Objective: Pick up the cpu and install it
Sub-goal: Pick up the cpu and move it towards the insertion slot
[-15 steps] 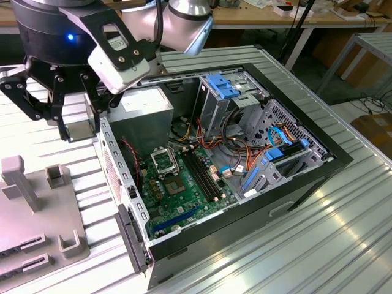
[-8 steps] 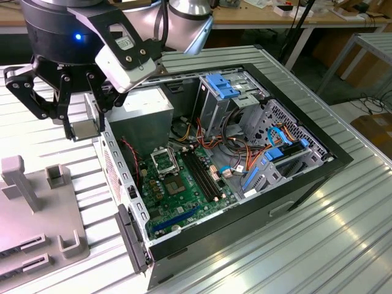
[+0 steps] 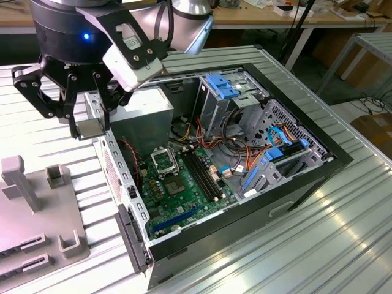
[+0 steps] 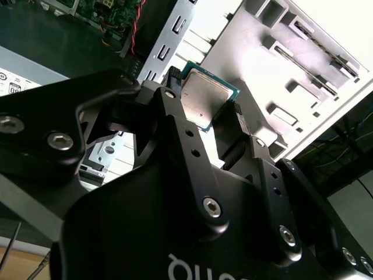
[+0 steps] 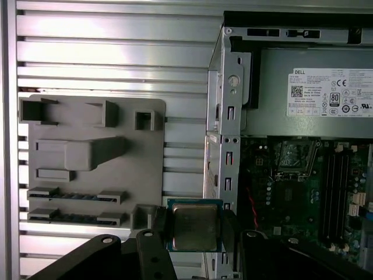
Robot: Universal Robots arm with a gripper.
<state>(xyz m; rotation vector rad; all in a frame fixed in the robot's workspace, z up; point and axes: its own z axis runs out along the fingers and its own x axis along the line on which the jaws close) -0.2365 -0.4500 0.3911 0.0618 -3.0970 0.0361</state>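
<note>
The cpu is a small square chip with a silver-grey metal top and a green rim, and it is lifted off the table. My gripper is shut on it, a black finger pressing on each of two opposite edges. The second wrist view shows the cpu tilted between the fingers. In the exterior view my gripper hangs over the left wall of the open computer case. The silver-framed socket sits on the green motherboard, to the right of and below the gripper.
A grey fixture plate with slots and posts lies on the ribbed metal table beside the case. Inside the case are the power supply, long black memory slots, bundled cables and blue drive brackets.
</note>
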